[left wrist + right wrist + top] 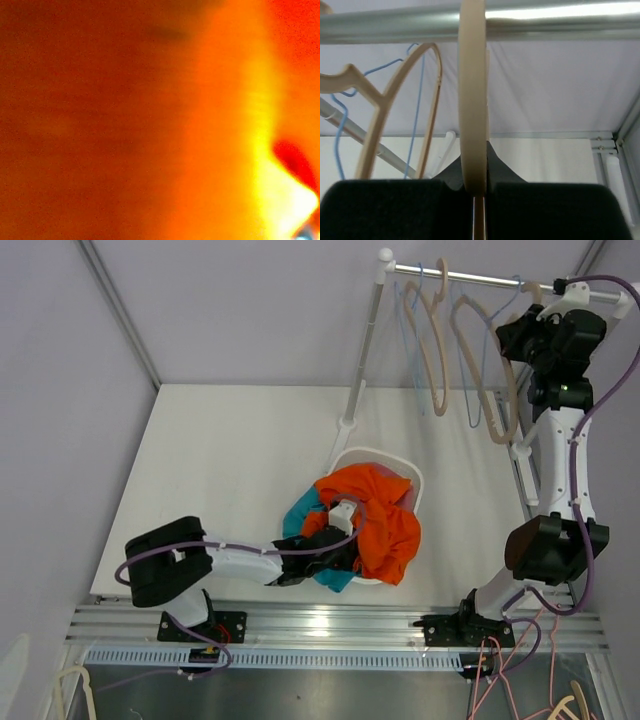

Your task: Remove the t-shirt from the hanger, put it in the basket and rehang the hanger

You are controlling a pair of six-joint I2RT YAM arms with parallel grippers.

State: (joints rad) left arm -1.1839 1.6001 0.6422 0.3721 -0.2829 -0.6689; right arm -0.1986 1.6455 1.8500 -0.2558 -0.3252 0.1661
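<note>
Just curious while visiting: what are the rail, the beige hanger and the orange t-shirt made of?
Rail: likely bare metal, silvery with a glare streak. Beige hanger: smooth, matte, perhaps plastic or wood. Orange t-shirt: soft cloth, crumpled in folds.

I see the white desk (200,470) carrying a white basket (405,468) close to its near edge, right of the middle. An orange t-shirt (385,530) spills over the basket's near rim. The rack's left post (346,425) stands on the desk behind the basket, toward the far edge.
</note>
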